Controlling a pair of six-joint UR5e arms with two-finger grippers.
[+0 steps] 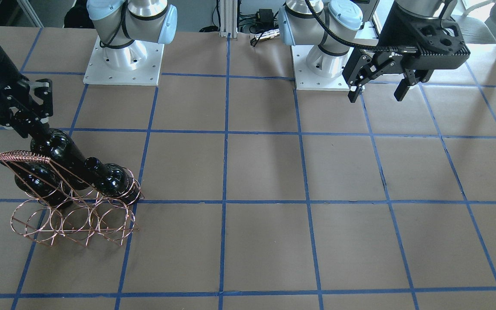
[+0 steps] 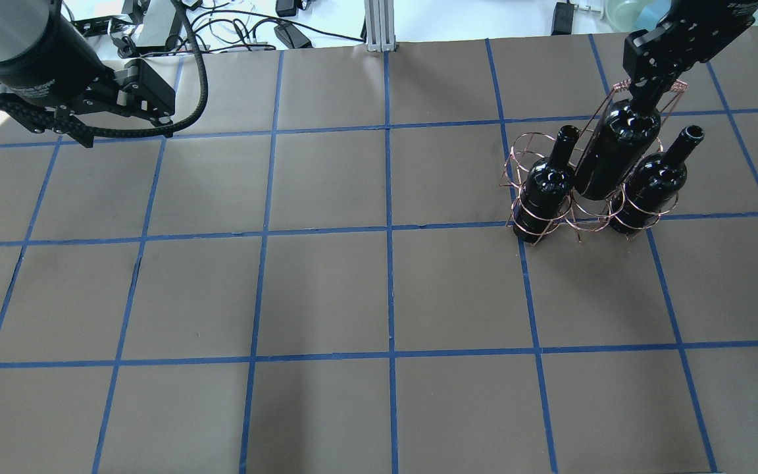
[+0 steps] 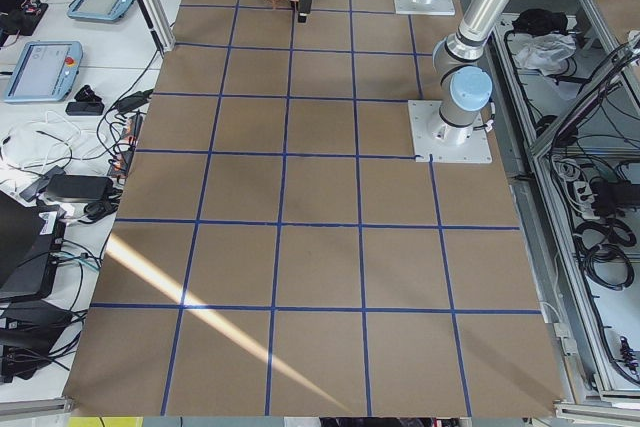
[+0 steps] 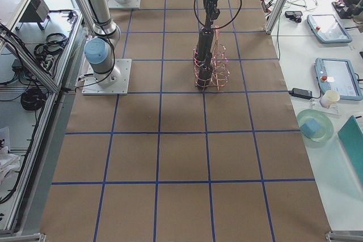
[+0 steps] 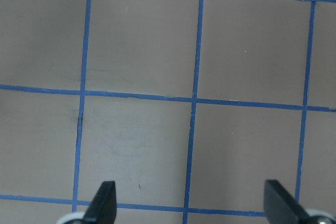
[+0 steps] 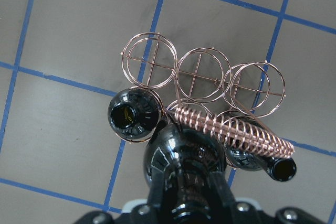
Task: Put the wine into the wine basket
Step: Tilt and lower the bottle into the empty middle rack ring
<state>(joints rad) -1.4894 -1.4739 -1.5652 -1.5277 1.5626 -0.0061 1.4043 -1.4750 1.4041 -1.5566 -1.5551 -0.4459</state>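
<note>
The copper wire wine basket [image 1: 91, 219] stands on the table, at the right in the overhead view [image 2: 524, 148]. Two dark bottles [image 2: 547, 187] [image 2: 655, 181] sit in its outer rings. My right gripper [image 2: 645, 92] is shut on the neck of a third wine bottle [image 2: 616, 151], held upright with its base between the other two, beside the coiled handle [image 6: 231, 127]. In the front view the held bottle [image 1: 58, 148] sits under the right gripper [image 1: 32, 129]. My left gripper [image 1: 376, 98] hangs open and empty above the table, far from the basket; both fingers [image 5: 105, 203] are spread wide.
The brown table [image 2: 326, 289] has a blue tape grid. The two arm bases [image 1: 123, 60] [image 1: 321, 60] stand at the robot side. Cables [image 2: 247, 26] lie beyond the far edge. The basket's front row of rings [image 6: 195, 77] holds nothing.
</note>
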